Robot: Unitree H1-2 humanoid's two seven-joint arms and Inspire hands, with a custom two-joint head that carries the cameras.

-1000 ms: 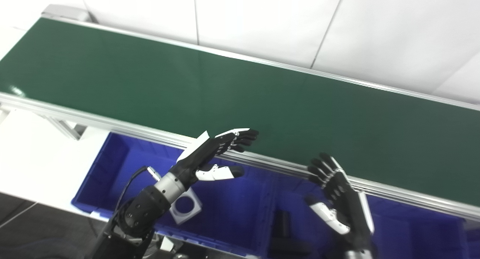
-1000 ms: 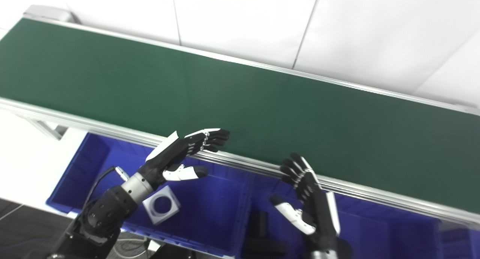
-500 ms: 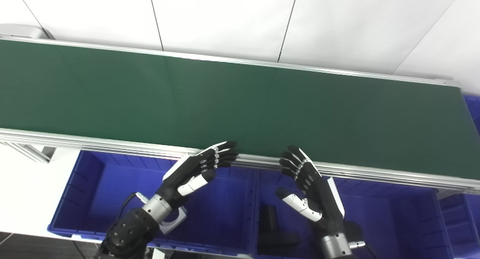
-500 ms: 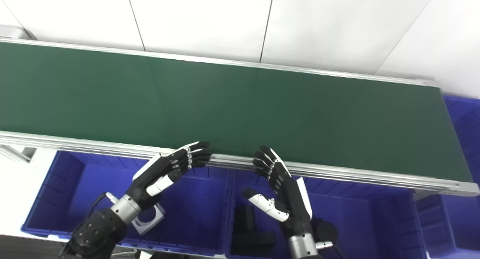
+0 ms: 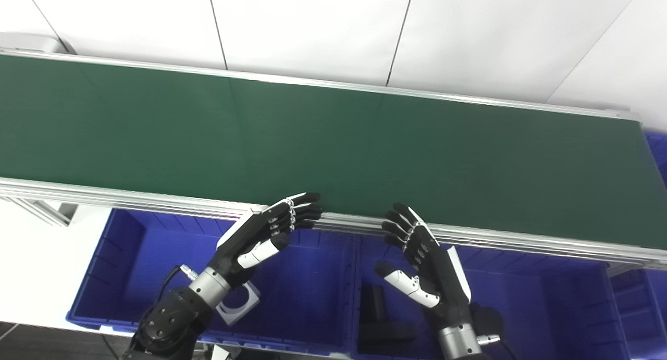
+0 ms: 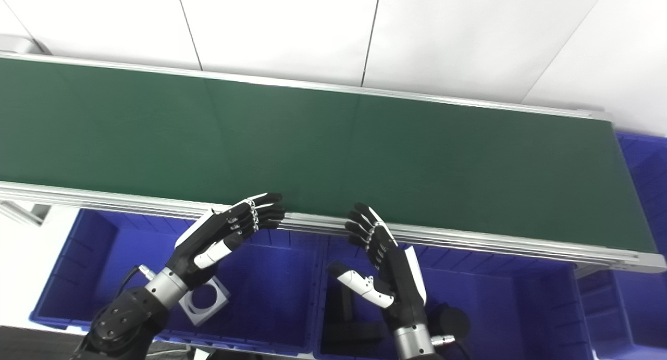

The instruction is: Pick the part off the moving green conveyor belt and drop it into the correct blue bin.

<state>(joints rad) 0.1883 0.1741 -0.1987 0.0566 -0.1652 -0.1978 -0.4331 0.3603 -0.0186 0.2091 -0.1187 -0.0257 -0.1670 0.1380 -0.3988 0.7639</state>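
Here, left hand, right hand, belt rail

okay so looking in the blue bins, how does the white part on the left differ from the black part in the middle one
The white part is a pale, flat square plate with a round hole through it; the black part is dark, shows no hole and looks L-shaped, one leg running up from a base. The white part lies in the left bin, partly hidden under the left hand's wrist; the black part sits in the middle bin, beside the right hand. Both rest on bin floors, held by neither hand.
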